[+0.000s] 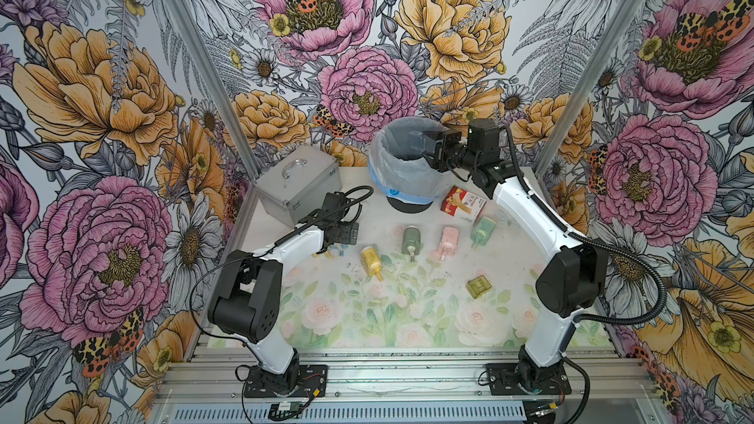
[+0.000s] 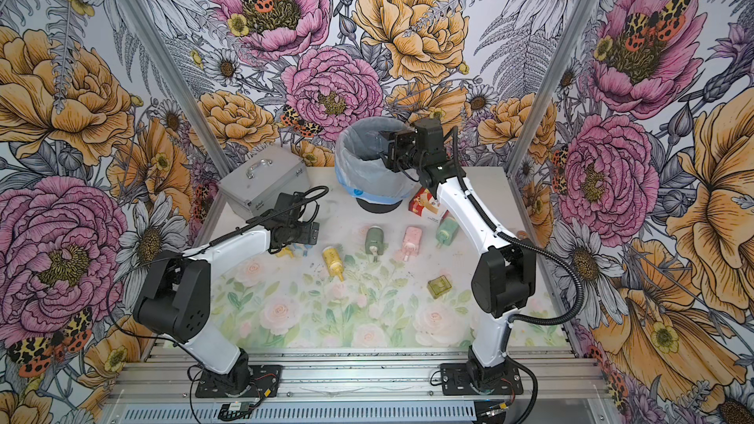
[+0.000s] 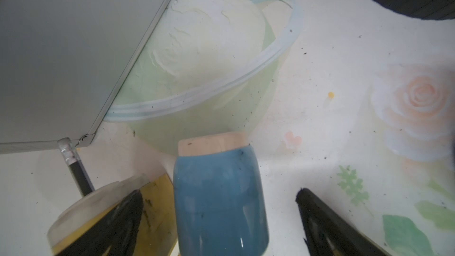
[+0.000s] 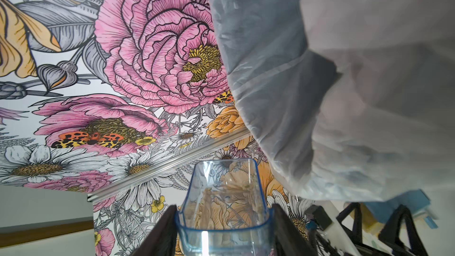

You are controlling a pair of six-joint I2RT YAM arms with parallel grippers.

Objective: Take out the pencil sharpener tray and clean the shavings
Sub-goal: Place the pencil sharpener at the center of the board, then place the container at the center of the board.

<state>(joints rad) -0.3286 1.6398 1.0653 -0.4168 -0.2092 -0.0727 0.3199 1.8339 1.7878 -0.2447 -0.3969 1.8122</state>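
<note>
My right gripper [image 1: 429, 143] [image 4: 224, 217] is shut on the pencil sharpener tray [image 1: 419, 141] [image 2: 385, 137] [image 4: 222, 200], a clear blue-tinted tray. It hangs tipped over the mouth of the bag-lined bin [image 1: 391, 167] [image 2: 359, 169]. A faint brownish film shows inside the tray. My left gripper [image 1: 340, 243] [image 3: 219, 193] is open and low over the table, its fingers on either side of the blue sharpener body [image 3: 216, 193] without touching it. The shavings [image 3: 305, 52] lie as dark flecks scattered over the table cover [image 1: 367, 320].
A yellow clear tray [image 3: 157, 205] and a pencil [image 3: 76, 171] lie beside the blue sharpener, near a metal case [image 1: 296, 183]. Yellow [image 1: 372, 261], dark green [image 1: 410, 240], pink [image 1: 449, 240] and light green [image 1: 481, 228] sharpeners, an olive tray [image 1: 478, 285] and a red-white box [image 1: 463, 201] lie mid-table.
</note>
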